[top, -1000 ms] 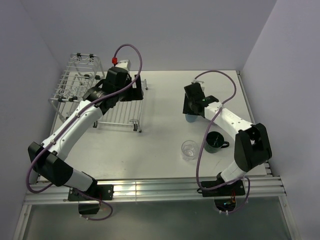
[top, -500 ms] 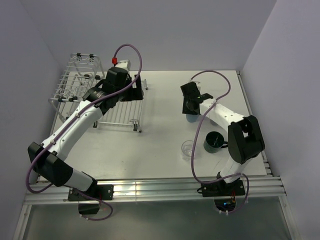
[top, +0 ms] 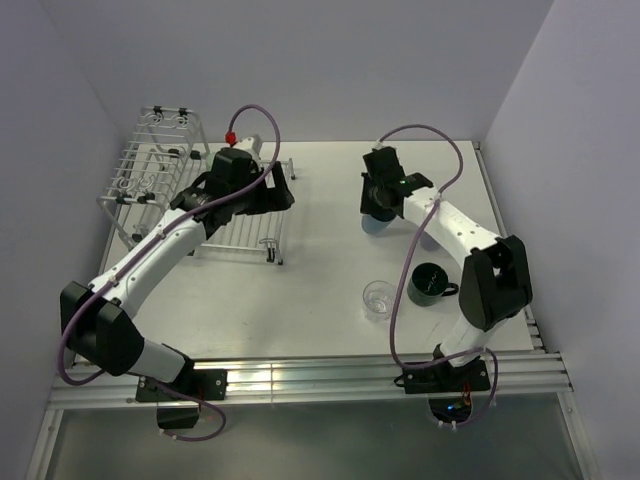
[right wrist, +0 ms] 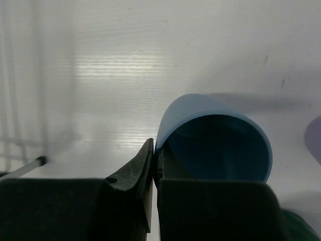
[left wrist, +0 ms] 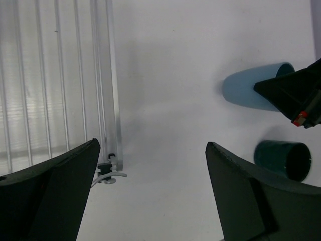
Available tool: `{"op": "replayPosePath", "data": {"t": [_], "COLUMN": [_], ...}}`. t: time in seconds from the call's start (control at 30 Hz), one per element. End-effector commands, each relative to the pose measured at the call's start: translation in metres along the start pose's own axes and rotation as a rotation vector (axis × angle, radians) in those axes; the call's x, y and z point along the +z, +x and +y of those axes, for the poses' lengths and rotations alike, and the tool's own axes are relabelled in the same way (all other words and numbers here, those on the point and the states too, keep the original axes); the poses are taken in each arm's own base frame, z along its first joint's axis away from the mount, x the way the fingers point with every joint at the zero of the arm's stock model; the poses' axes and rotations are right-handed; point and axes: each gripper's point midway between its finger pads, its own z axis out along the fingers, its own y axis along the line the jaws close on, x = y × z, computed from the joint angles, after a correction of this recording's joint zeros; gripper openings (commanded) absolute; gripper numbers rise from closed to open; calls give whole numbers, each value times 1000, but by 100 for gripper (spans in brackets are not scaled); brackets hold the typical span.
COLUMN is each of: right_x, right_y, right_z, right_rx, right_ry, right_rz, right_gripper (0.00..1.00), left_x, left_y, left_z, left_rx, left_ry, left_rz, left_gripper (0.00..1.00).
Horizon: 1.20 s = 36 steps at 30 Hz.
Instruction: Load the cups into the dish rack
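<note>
My right gripper [top: 376, 210] is shut on the rim of a light blue cup [top: 374, 226], one finger inside and one outside, seen close in the right wrist view [right wrist: 155, 150]. The cup [right wrist: 190, 106] is tilted above the table. A dark green mug [top: 428, 284] and a clear glass [top: 378, 298] stand nearer the front. The white wire dish rack [top: 150, 175] sits at the back left. My left gripper [top: 282, 192] hangs open and empty by the rack's right edge; its view shows the rack bars [left wrist: 60, 75], the blue cup [left wrist: 246, 91] and the mug [left wrist: 281, 158].
White walls close in the table at the back and both sides. A purple cable loops over each arm. At the right edge of the right wrist view lies a lavender patch [right wrist: 314, 136]; I cannot tell what it is.
The right gripper has shut on the blue cup's rim and moved back and left with it. The left gripper has come down a little and stayed open.
</note>
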Motion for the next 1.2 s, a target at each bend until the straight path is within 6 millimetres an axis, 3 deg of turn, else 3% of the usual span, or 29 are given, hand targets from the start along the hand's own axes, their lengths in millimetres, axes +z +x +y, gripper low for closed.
{"op": "replayPosePath", "data": {"t": [0.0,0.17,0.27,0.37,0.47,0.73,1.17], "right_x": [-73,-136,-165,-183,-198,-228,-228], "right_y": [-62,-85,-96,-99,-104,-115,-111], "right_z": [43,107,133,152,163,173,164], "right_rx": [52,95,122,160,209,303,396], "right_ry": [-236,-634,-821,-983,-1122,-1368,-1496], "right_rz": [-163,-192,-200,-172,-150,-121,-93], "right_gripper": [0,0,0,0,0,0,0], "left_x": [-12,-19,-25,-36,-35,-33,-67], "left_y": [-27,-40,-56,-60,-65,-62,-55], "left_z": [-26,-47,-57,-73,-79,-83,-97], "left_rx": [-106,-165,-184,-194,-196,-201,-210], "left_ry": [239,548,670,801,842,894,1071], "left_rz": [-73,-90,-144,-140,-142,-125,-120], "left_gripper": [94,96,97,98,98,98,92]}}
